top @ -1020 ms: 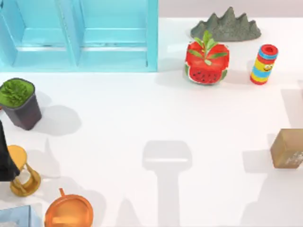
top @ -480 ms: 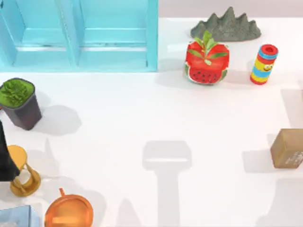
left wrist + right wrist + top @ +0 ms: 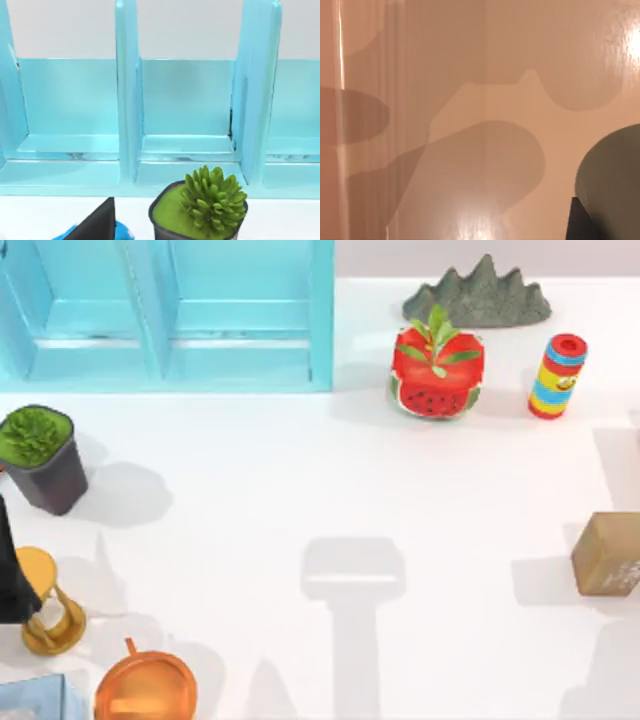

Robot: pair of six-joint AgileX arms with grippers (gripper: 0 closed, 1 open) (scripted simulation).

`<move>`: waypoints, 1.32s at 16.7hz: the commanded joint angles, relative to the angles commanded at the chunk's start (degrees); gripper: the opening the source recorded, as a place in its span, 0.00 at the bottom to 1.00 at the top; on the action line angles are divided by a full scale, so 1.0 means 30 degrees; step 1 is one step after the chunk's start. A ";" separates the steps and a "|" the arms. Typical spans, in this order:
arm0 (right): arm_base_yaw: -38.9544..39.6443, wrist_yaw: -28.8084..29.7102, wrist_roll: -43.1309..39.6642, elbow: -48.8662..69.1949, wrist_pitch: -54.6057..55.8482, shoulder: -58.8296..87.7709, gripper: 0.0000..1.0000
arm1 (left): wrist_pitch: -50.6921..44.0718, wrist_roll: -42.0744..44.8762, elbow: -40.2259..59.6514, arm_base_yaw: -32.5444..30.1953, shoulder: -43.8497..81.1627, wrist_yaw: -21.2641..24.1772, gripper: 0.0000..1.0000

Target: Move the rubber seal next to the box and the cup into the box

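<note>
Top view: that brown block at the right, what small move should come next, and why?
Probably the right arm should lower toward the rubber seal: it sits at the table's right edge, far from the blue box at the back left.

potted plant point(image 3: 38, 455), watermelon planter point(image 3: 436, 375), possibly hourglass point(image 3: 50, 602)

The white worktop point(image 3: 300, 470) carries a light blue box point(image 3: 170, 315) with compartments at its far left. A grey rock point(image 3: 478, 295) lies far right, with a watermelon-shaped planter point(image 3: 436, 375) and a striped cylinder point(image 3: 557, 376) just nearer. The rubber seal point(image 3: 607, 554) sits at the right edge. At left stand a dark potted plant point(image 3: 42, 458), a golden hourglass point(image 3: 48, 602) and an orange vessel point(image 3: 146, 687).
</note>
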 joint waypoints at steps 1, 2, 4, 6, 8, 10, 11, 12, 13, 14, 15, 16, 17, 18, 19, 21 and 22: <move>-0.0044 0.0132 0.0004 -0.0460 0.0182 0.0041 0.00 | 0.0000 0.0000 0.0000 0.0000 0.0000 0.0000 1.00; -0.0043 0.0367 0.0018 -0.1028 0.0257 0.0108 0.00 | 0.0000 0.0000 0.0000 0.0000 0.0000 0.0000 1.00; 0.0089 0.0919 0.0052 -0.2160 0.0193 0.0430 0.00 | 0.0000 0.0000 0.0000 0.0000 0.0000 0.0000 1.00; 0.0216 0.1287 0.0030 -0.2915 0.0175 0.0902 0.00 | 0.0000 0.0000 0.0000 0.0000 0.0000 0.0000 1.00; 0.0236 0.1342 0.0019 -0.3033 0.0215 0.1011 0.00 | 0.0000 0.0000 0.0000 0.0000 0.0000 0.0000 1.00; 0.0236 0.1342 0.0019 -0.3033 0.0215 0.1011 0.00 | 0.0000 0.0000 0.0000 0.0000 0.0000 0.0000 1.00; 0.0236 0.1342 0.0019 -0.3033 0.0215 0.1011 0.08 | 0.0000 0.0000 0.0000 0.0000 0.0000 0.0000 1.00; 0.0236 0.1342 0.0019 -0.3033 0.0215 0.1011 0.15 | 0.0000 0.0000 0.0000 0.0000 0.0000 0.0000 1.00; 0.0236 0.1342 0.0019 -0.3033 0.0215 0.1011 0.23 | 0.0000 0.0000 0.0000 0.0000 0.0000 0.0000 1.00; 0.0236 0.1342 0.0019 -0.3033 0.0215 0.1011 0.30 | 0.0000 0.0000 0.0000 0.0000 0.0000 0.0000 1.00; 0.0236 0.1342 0.0019 -0.3033 0.0215 0.1011 0.38 | 0.0000 0.0000 0.0000 0.0000 0.0000 0.0000 1.00; 0.0236 0.1342 0.0019 -0.3033 0.0215 0.1011 0.45 | 0.0000 0.0000 0.0000 0.0000 0.0000 0.0000 1.00; 0.0236 0.1342 0.0019 -0.3033 0.0215 0.1011 0.53 | 0.0000 0.0000 0.0000 0.0000 0.0000 0.0000 1.00; 0.0236 0.1342 0.0019 -0.3033 0.0215 0.1011 0.60 | 0.0000 0.0000 0.0000 0.0000 0.0000 0.0000 1.00; 0.0236 0.1342 0.0019 -0.3033 0.0215 0.1011 0.68 | 0.0000 0.0000 0.0000 0.0000 0.0000 0.0000 1.00; 0.0236 0.1342 0.0019 -0.3033 0.0215 0.1011 0.83 | 0.0000 0.0000 0.0000 0.0000 0.0000 0.0000 1.00; 0.0236 0.1342 0.0019 -0.3033 0.0215 0.1011 0.90 | 0.0000 0.0000 0.0000 0.0000 0.0000 0.0000 1.00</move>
